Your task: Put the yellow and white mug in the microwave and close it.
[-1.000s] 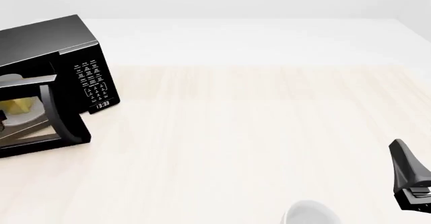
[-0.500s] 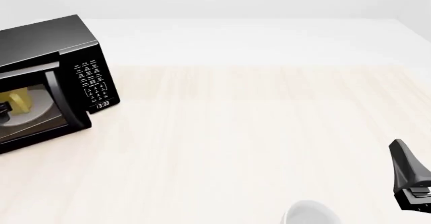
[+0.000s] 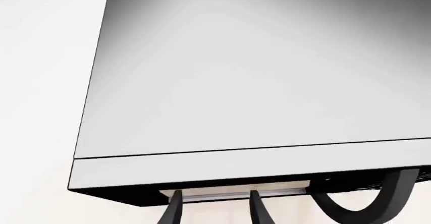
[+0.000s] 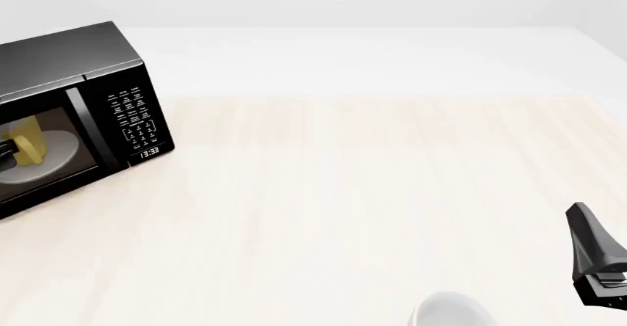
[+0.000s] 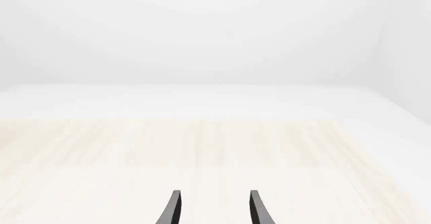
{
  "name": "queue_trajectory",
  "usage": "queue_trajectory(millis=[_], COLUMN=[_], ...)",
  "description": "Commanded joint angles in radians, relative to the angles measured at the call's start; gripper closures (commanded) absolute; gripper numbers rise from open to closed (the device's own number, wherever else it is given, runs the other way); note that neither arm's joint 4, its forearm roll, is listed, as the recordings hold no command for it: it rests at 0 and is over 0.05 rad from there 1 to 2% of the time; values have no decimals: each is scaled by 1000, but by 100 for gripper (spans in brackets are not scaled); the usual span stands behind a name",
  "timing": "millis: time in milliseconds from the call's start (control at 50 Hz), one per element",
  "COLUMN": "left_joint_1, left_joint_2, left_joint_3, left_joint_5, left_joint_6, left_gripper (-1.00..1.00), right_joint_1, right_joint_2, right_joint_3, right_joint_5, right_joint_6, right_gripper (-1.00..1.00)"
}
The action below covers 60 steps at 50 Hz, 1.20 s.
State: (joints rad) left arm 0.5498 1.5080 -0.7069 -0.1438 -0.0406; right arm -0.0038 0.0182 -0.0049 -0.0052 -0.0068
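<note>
The black microwave (image 4: pixel 84 69) stands at the table's far left with its door shut. The yellow and white mug (image 4: pixel 29 148) shows through the door glass, on the white turntable plate (image 4: pixel 61 150). My left gripper (image 3: pixel 214 193) is open and empty, its fingertips right at the microwave's (image 3: pixel 256 82) front edge beside the curved door handle (image 3: pixel 377 204). A dark part at the front view's left edge may be this gripper. My right gripper (image 5: pixel 212 209) is open and empty, low at the right (image 4: pixel 592 256), far from the microwave.
A plain white-grey rounded cup (image 4: pixel 448 311) sits at the near edge, left of my right gripper. The light wooden table (image 4: pixel 372 194) stretches between the microwave and the right arm.
The microwave door has swung from partly open to fully shut. The mug stays inside. The right arm has not moved.
</note>
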Motion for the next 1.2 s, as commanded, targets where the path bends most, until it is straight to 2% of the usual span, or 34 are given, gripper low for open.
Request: queue_trajectory(millis=[20, 200, 480, 580, 780, 1200], left_joint_1=[14, 52, 13, -10, -1, 10], left_joint_2=[22, 64, 43, 0, -97, -298], left_joint_3=[-28, -61, -44, -19, 17, 27], left_joint_5=[14, 19, 11, 15, 48, 144], left_joint_6=[-18, -26, -30, -38, -48, -50], left_gripper=[-100, -100, -100, -100, -100, -100], right_joint_1=[0, 0, 0, 0, 0, 0], right_joint_2=[-2, -2, -2, -2, -2, -2], right_joint_3=[1, 1, 1, 1, 1, 1], right_joint_5=[0, 0, 0, 0, 0, 0], right_joint_6=[0, 0, 0, 0, 0, 0], right_gripper=[-100, -100, -100, -100, -100, -100])
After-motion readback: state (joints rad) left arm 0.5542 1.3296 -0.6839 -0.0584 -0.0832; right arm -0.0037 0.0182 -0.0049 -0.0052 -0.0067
